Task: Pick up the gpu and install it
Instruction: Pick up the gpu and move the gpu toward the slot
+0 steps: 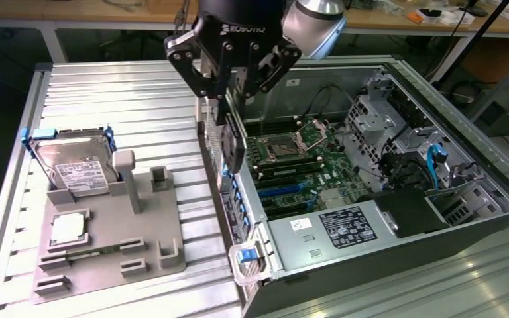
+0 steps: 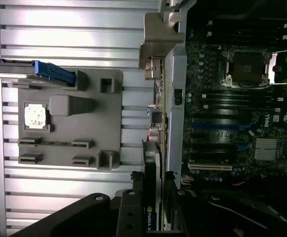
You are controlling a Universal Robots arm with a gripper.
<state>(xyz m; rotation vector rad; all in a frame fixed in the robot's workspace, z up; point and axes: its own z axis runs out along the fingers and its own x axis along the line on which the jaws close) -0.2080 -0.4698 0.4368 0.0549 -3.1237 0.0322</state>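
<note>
A hard drive (image 1: 76, 165) and processor chip (image 1: 67, 227) sit in the grey holder (image 1: 162, 218) on the exterior view's left. The gpu (image 1: 230, 142) hangs edge-down at the near wall of the open computer case (image 1: 325, 291), motherboard (image 1: 325, 165) beyond. The gripper (image 1: 228, 99) points straight down, jaws partly closed, pinching the card's top

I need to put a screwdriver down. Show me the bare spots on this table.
Free: the ribbed table between the hard drive and its far edge. Crowded: the grey holder, and the strip between it and the computer case, where the hand holds the gpu.
</note>
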